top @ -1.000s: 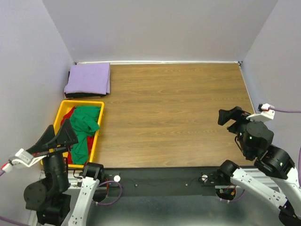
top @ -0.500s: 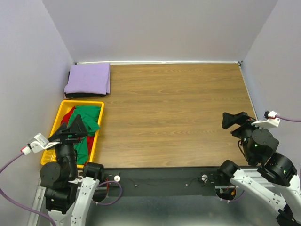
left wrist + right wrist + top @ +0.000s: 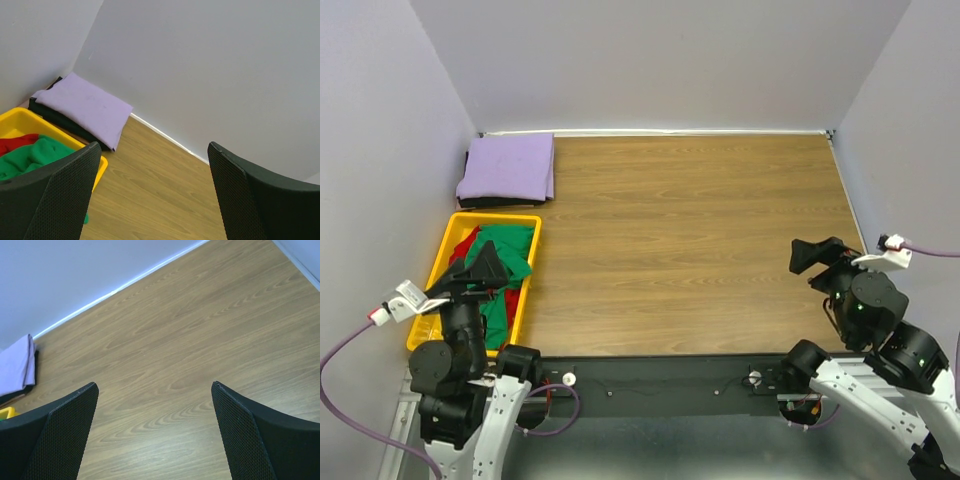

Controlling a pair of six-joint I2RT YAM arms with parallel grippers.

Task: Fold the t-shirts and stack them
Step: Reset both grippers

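Note:
A folded lavender t-shirt [image 3: 508, 168] lies in the back left corner on top of a black t-shirt [image 3: 485, 203]. The green t-shirt [image 3: 506, 256] and the red t-shirt [image 3: 467, 244] lie crumpled in a yellow crate [image 3: 530, 285]. My left gripper [image 3: 472, 272] hangs open over the crate's near end, holding nothing. In the left wrist view the left gripper [image 3: 153, 147] frames bare table, with the lavender t-shirt [image 3: 85, 102] and green t-shirt [image 3: 35, 155] at left. My right gripper [image 3: 817, 254] is open and empty above the table's right side. The right wrist view shows that gripper [image 3: 154, 385] over wood.
The wooden table [image 3: 690, 240] is walled on three sides by pale walls. The yellow crate stands at the left edge, just in front of the folded stack. The arm bases and a black rail [image 3: 660, 385] run along the near edge.
My left arm has swung its open gripper right, over the crate, and its wrist has dropped. My right gripper has drifted slightly right and toward the near edge. The shirts have not moved.

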